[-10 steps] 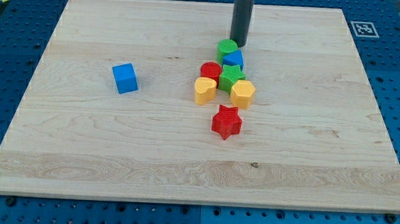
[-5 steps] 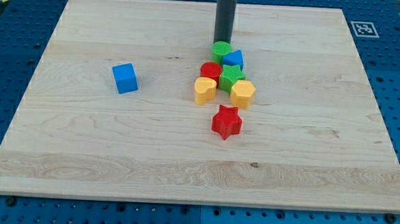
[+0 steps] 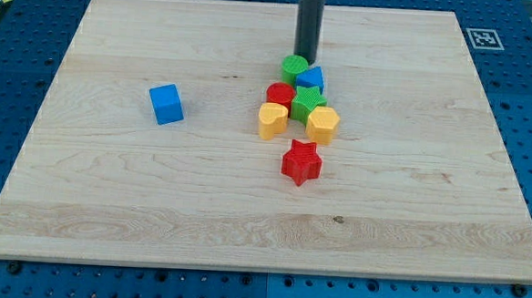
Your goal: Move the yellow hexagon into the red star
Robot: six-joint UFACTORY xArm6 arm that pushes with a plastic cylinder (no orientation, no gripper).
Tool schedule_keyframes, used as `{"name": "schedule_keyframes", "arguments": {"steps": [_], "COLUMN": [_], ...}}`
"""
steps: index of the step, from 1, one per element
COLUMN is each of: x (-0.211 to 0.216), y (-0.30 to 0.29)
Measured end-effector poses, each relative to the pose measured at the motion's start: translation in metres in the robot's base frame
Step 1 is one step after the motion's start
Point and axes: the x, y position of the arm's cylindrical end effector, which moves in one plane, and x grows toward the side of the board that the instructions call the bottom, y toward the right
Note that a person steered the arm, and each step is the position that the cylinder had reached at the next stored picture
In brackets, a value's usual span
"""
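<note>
The yellow hexagon [image 3: 322,124] lies at the right of a tight cluster on the wooden board. The red star [image 3: 301,162] sits just below it toward the view's bottom, apart by a small gap. My tip [image 3: 306,60] stands at the top of the cluster, right behind the green cylinder [image 3: 294,67] and the small blue block [image 3: 311,78]. The hexagon is well below my tip, with the green star [image 3: 307,103] between them.
A red cylinder [image 3: 280,95] and a yellow heart [image 3: 271,120] make up the cluster's left side. A blue cube [image 3: 166,104] stands alone at the view's left. The board's edge [image 3: 260,264] runs along the bottom, with blue pegboard around.
My tip went left along the top of the cluster, nudging the green cylinder slightly left, then came back a little to the right. The other blocks have not moved.
</note>
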Motion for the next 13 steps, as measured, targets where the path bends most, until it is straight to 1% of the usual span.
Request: {"name": "schedule_keyframes", "arguments": {"steps": [1,2,3,5,6,7,10,12,13], "x": [0.009,0.027,0.055,0.128,0.155,0.171,0.208,0.205,0.190], "y": [0.011,0.017,0.023,0.030,0.030,0.030,0.030,0.030,0.030]}}
